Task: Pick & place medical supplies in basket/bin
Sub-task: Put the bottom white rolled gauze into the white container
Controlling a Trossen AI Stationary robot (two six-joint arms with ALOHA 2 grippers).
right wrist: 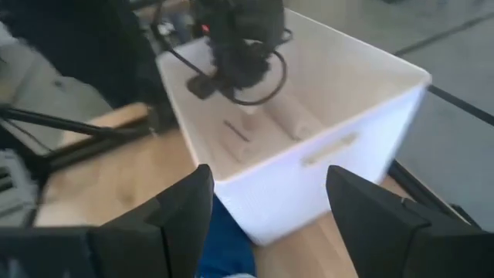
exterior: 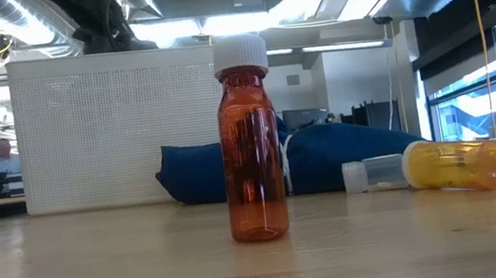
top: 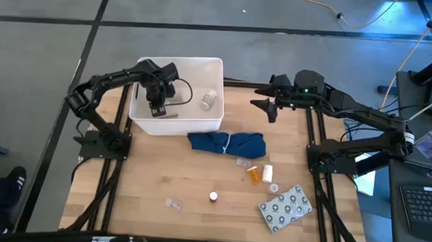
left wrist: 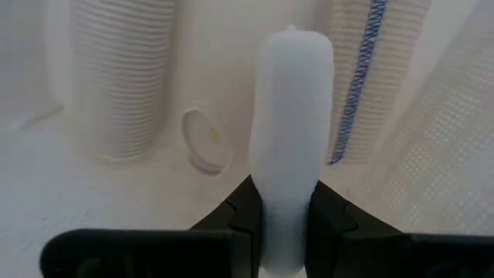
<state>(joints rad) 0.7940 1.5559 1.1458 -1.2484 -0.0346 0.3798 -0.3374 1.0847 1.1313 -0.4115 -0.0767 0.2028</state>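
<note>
Even overhead light falls on the counter [top: 162, 184] in the high view, with only soft, short shadows, and ceiling strip lights and windows at the right glare in the low view. There the amber bottle [exterior: 249, 139] is sharp while the room behind goes soft. The left wrist view is washed out nearly white, and the right wrist view is smeared, the tub [right wrist: 370, 100] blurred.

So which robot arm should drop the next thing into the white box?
Probably the left. Its gripper is already over the white bin, shut on a white roll. The right gripper hangs open and empty beside the bin.
</note>
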